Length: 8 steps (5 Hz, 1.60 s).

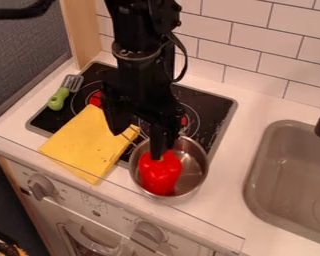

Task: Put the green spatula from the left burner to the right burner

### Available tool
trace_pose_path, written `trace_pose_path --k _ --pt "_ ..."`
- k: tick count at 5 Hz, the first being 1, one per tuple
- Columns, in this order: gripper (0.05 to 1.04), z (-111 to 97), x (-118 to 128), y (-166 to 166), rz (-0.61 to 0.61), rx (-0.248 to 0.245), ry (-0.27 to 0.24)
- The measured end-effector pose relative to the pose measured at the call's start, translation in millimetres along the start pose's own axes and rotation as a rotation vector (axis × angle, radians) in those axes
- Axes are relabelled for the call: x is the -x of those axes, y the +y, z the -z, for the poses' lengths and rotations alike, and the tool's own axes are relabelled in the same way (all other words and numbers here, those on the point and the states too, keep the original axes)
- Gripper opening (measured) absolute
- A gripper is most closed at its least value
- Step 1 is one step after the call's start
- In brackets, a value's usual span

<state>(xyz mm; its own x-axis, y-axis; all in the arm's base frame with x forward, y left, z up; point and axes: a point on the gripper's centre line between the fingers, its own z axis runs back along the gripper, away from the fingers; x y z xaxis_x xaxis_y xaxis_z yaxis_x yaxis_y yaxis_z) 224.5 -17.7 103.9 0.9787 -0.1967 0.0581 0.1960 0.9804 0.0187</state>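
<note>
Hanging over the metal pot, the black jaws are sitting by the red pepper inside — open or closed, I cannot tell. The green spatula is lying at the stove's left edge, near the left burner. A yellow cloth is covering the stove's front-left part — the pot is crowding the right side.

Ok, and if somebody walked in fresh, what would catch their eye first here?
Probably the shiny red pepper in the metal pot at the front of the stove, with the black robot arm hanging over it. Next, the yellow cloth lying across the stove's front edge, then the green-handled spatula at the stove's left side.
</note>
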Motion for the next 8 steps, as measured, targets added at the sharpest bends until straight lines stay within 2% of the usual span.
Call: trace_pose_path --k 1,2,3,4,5,6,7,8 --pt "1.0 3.8 1.8 -0.2 0.001 0.006 0.018" --pt "1.0 1.9 11.2 35.9 -0.07 0.007 0.036" --pt "1.0 -11.9 14.2 89.5 -0.186 -0.022 -0.01" --pt "1.0 -4.9 15.2 134.3 -0.268 -0.061 -0.028" --pt "0.999 26.7 0.6 171.1 -0.318 -0.122 -0.065" --pt "1.0 59.1 -15.4 200.3 -0.364 -0.158 -0.053" --pt "1.0 69.9 -26.2 224.7 -0.399 -0.179 -0.054" --pt "1.0 88.6 -26.9 244.0 -0.427 -0.158 -0.009"
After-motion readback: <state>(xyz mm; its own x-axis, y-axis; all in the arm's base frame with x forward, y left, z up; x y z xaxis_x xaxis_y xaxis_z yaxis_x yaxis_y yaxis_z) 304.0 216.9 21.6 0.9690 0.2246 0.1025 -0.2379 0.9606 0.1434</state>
